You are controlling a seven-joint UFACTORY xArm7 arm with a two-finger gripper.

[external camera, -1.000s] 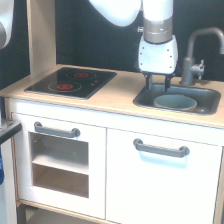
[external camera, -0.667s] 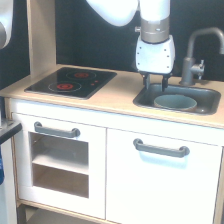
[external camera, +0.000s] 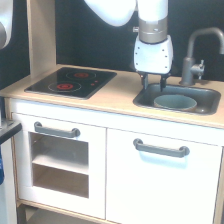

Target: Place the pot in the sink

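The light blue-grey pot (external camera: 175, 102) rests inside the grey sink (external camera: 150, 102), toward its middle and the exterior view's right. My gripper (external camera: 153, 82) hangs above the sink's left part, up and to the left of the pot and apart from it. Its dark fingers (external camera: 146, 81) point down, spread apart with nothing between them.
A black stovetop (external camera: 70, 81) with red rings lies on the wooden countertop at the exterior view's left. A grey faucet (external camera: 194, 55) rises behind the sink at the right. White cabinet doors with grey handles (external camera: 160, 148) sit below. A wooden post (external camera: 41, 35) stands at the back left.
The gripper has shifted slightly left; the pot stays in the basin.
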